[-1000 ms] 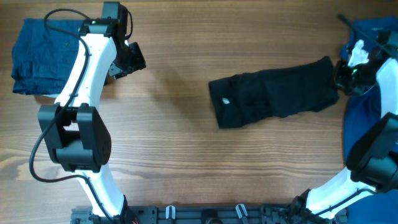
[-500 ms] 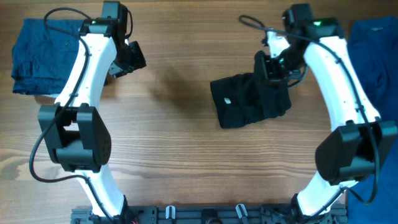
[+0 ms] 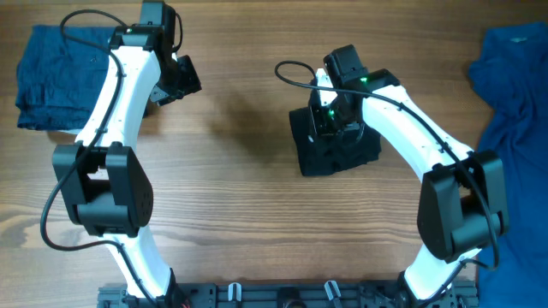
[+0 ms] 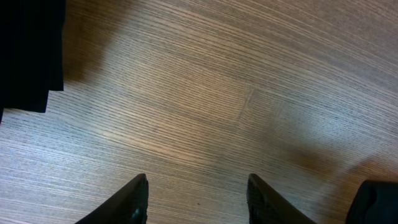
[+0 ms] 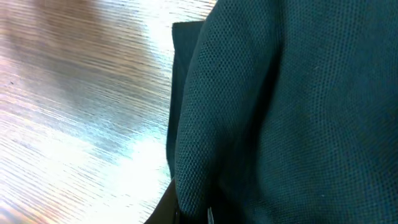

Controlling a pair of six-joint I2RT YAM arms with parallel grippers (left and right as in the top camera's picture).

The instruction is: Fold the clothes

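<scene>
Pale wooden table (image 3: 240,214) with a fine grain lies under both arms, and near its middle the black shirt (image 3: 342,156) of soft knit fabric rests as a compact, roughly square bundle. The right gripper (image 3: 332,124) is above the table, holding up part of this bundle. In its wrist view the cloth fills the middle and right, and the fingertips show at the bottom edge, closed on the cloth. I judge the step to be laying a fold over. To do it well I would lower the cloth flat, match its edge to the layer below, release only when the fabric rests, then rise straight up so nothing drags. The right arm reaches inward and to the left from its base, elbow bent, wrist pointing down. Farther away, the left gripper (image 4: 198,200) hangs with its fingers spread over bare wood, holding nothing. Its arm is stretched toward the far left, near the dark blue folded garments (image 3: 47,77). A loose royal blue garment (image 3: 514,94) lies at the right edge.
</scene>
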